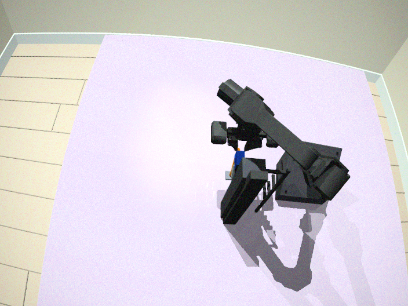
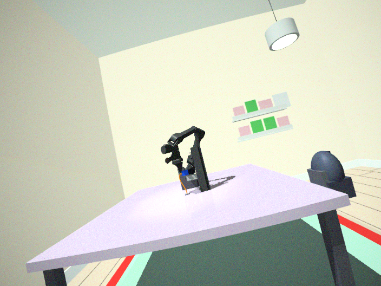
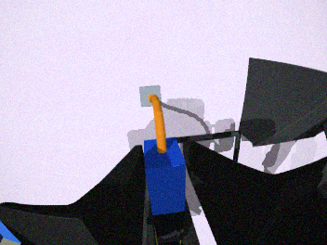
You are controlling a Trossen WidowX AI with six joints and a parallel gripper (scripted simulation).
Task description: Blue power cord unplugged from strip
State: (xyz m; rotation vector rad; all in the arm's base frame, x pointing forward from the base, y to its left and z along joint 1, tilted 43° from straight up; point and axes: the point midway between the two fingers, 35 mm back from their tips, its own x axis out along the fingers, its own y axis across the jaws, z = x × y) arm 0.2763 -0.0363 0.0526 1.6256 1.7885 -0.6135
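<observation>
The blue plug (image 1: 239, 157) (image 2: 185, 172) (image 3: 166, 190) sits between the fingers of my gripper (image 1: 241, 148) (image 3: 163, 149), which is shut on it. Its orange cord (image 1: 232, 167) (image 2: 182, 183) (image 3: 159, 122) runs from the plug to a small grey square anchor (image 1: 228, 175) (image 3: 146, 95) on the table. A light grey block (image 2: 194, 177), which looks like the power strip, shows just below and right of the plug in the exterior view. The strip is hidden in the top view. The prongs are hidden, so I cannot tell whether they touch the strip.
A tall black slab (image 1: 240, 193) stands close beside the plug, with thin dark rods (image 1: 272, 190) near it. A dark piece (image 3: 285, 101) and a thin bar (image 3: 209, 135) show on the right in the wrist view. The dark arm base (image 1: 299, 183) is on the right in the top view.
</observation>
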